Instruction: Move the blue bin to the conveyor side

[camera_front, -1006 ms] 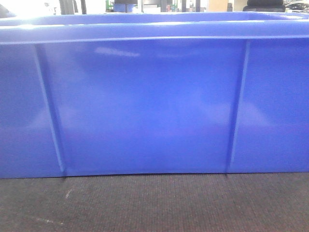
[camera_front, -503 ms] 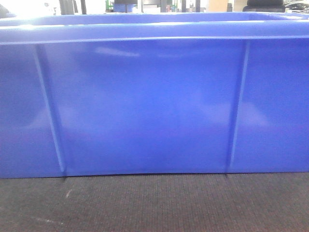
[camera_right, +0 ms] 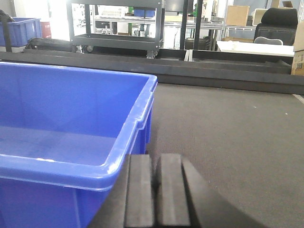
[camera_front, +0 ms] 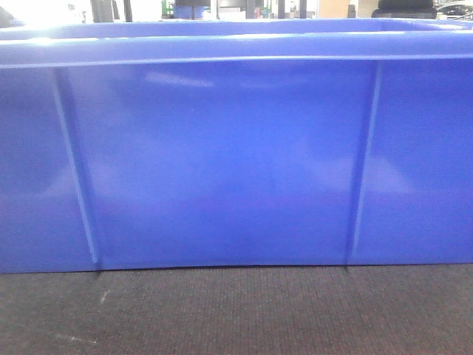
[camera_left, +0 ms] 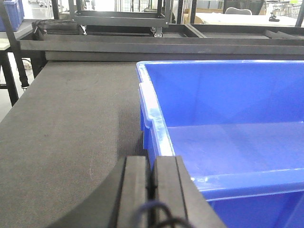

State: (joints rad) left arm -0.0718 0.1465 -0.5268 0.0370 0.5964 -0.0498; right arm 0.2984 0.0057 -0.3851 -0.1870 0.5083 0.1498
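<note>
Across the last second the front view shows nothing changing, so the push looks not yet under way. The left gripper (camera_left: 152,187), pads pressed together and empty, sits at the near left corner of the blue bin (camera_front: 236,163). The right gripper (camera_right: 153,190), likewise clenched on nothing, sits at the near right corner. The bin rests on the dark belt (camera_left: 71,123), the black rail (camera_right: 213,76) well ahead.
</note>
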